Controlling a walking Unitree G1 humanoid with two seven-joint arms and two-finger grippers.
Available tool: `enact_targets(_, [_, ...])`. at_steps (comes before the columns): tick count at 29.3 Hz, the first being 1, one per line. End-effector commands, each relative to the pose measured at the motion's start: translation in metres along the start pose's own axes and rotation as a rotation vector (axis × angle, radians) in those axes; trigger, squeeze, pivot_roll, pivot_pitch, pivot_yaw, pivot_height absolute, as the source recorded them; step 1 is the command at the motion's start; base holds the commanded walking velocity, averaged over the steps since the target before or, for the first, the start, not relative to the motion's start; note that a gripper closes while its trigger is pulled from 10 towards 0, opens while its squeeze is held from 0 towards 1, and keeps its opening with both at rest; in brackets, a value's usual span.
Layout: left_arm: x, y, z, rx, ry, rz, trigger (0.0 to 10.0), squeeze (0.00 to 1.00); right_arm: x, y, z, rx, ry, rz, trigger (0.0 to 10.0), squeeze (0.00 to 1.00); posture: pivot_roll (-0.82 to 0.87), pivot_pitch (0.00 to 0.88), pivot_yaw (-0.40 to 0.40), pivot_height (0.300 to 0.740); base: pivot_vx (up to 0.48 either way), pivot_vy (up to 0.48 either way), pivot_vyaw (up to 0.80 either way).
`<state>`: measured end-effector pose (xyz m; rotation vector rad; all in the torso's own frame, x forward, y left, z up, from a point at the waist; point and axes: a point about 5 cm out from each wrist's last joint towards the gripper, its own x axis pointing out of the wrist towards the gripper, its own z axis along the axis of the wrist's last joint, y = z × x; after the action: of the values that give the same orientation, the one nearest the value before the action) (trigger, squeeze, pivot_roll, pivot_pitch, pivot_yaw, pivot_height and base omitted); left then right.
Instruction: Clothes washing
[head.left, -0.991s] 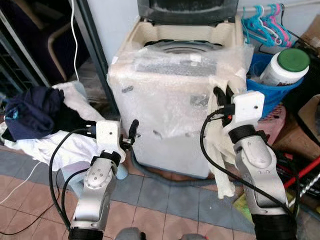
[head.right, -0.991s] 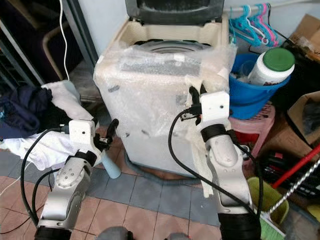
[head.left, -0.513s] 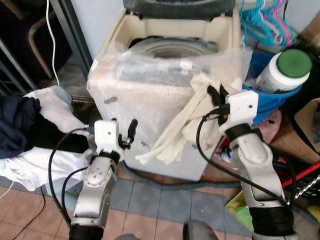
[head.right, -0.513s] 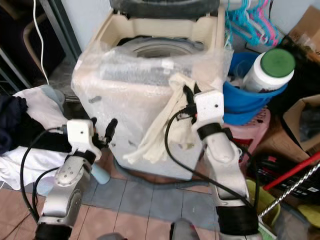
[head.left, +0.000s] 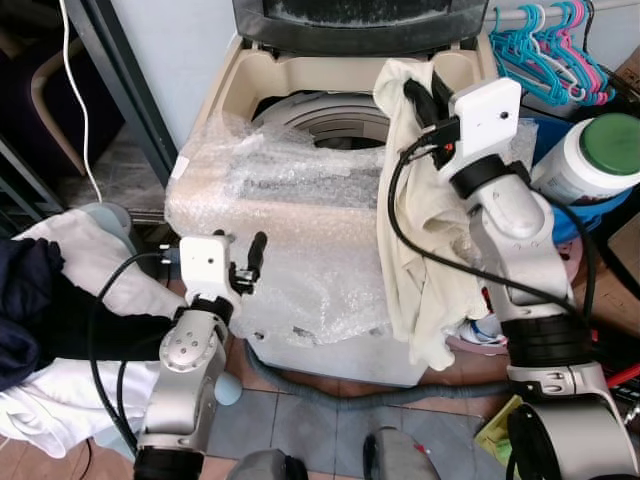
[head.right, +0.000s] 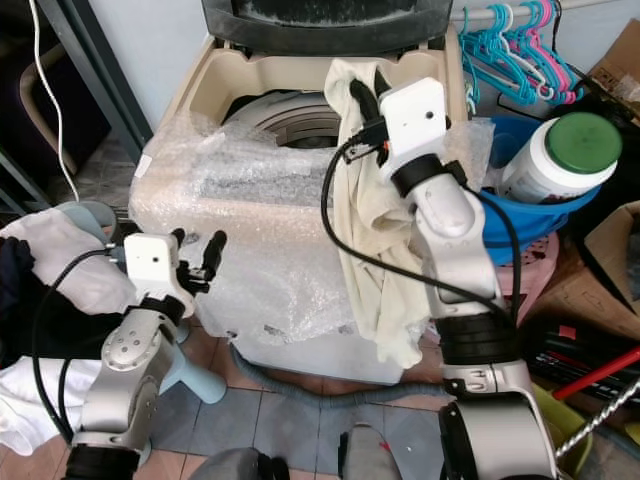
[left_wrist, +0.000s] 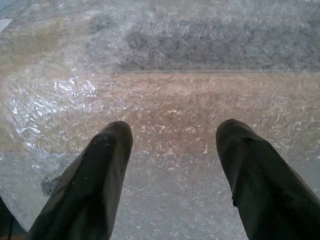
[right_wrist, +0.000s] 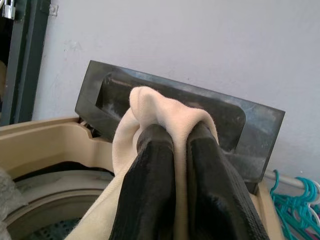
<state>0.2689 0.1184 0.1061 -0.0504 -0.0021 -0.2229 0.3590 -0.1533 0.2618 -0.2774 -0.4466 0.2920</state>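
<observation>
- Comparing the left eye view with the frames of a second ago: the right gripper (head.left: 420, 95) has risen from beside the front panel of the washing machine (head.left: 330, 260) to the level of its open top, carrying the cream garment (head.left: 420, 240) with it. The camera has also closed in on the machine, so part of the shift is the robot's own advance. Judgement: loading is under way; the garment is lifted but not yet over the drum.
- Left eye view, garment: pale cream, soft and limp, bunched at the jaws and hanging below them in a long fold down the machine's front corner. The drum opening (head.left: 325, 120) lies just beside the jaws, toward the robot's left.
- Right eye view: the left gripper (head.right: 195, 255) is held low against the bubble wrap (head.right: 250, 210) over the machine's front, carrying nothing. A laundry pile (head.right: 40, 290) sits further to the robot's left.
- Left wrist view: the two black fingers (left_wrist: 90, 185) stand well apart, with only bubble wrap ahead of them.
- Right wrist view: the jaws are closed on a fold of the garment, which humps over the fingertips (right_wrist: 155, 150). The raised lid (right_wrist: 175, 110) is beyond them, the drum below.
</observation>
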Motion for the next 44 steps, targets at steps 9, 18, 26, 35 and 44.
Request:
enact_targets(9, [-0.003, 0.008, 0.000, 0.024, 0.009, 0.028, 10.0, 0.00, 0.079, -0.048, 0.121, -0.102, -0.339, -0.061, 10.0, 0.00, -0.03, 0.054, 0.076, 0.740, 0.097, 0.000, 0.00])
enact_targets(18, [-0.009, 0.007, 0.000, 0.027, 0.009, 0.062, 10.0, 0.00, 0.103, -0.024, 0.142, -0.066, -0.375, 0.058, 10.0, 0.00, 0.04, 0.062, 0.028, 0.740, 0.000, 0.000, 0.00])
enact_targets(26, [-0.012, 0.008, -0.001, 0.033, 0.017, 0.072, 10.0, 0.00, 0.079, 0.023, 0.006, -0.042, 0.168, 0.261, 10.0, 1.00, 0.04, 0.073, 0.028, 0.740, 0.000, 0.000, 0.00])
enact_targets(35, [-0.010, 0.005, -0.005, 0.021, 0.047, 0.058, 10.0, 0.00, 0.060, 0.000, -0.012, 0.002, 0.165, 0.208, 10.0, 1.00, 0.01, 0.076, 0.034, 0.740, 0.000, 0.000, 0.00])
enact_targets(44, [-0.012, 0.005, -0.007, 0.010, 0.070, 0.064, 10.0, 0.00, 0.030, -0.034, 0.009, 0.094, -0.059, 0.124, 10.0, 1.00, -0.01, 0.083, 0.049, 0.740, 0.000, 0.000, 0.00])
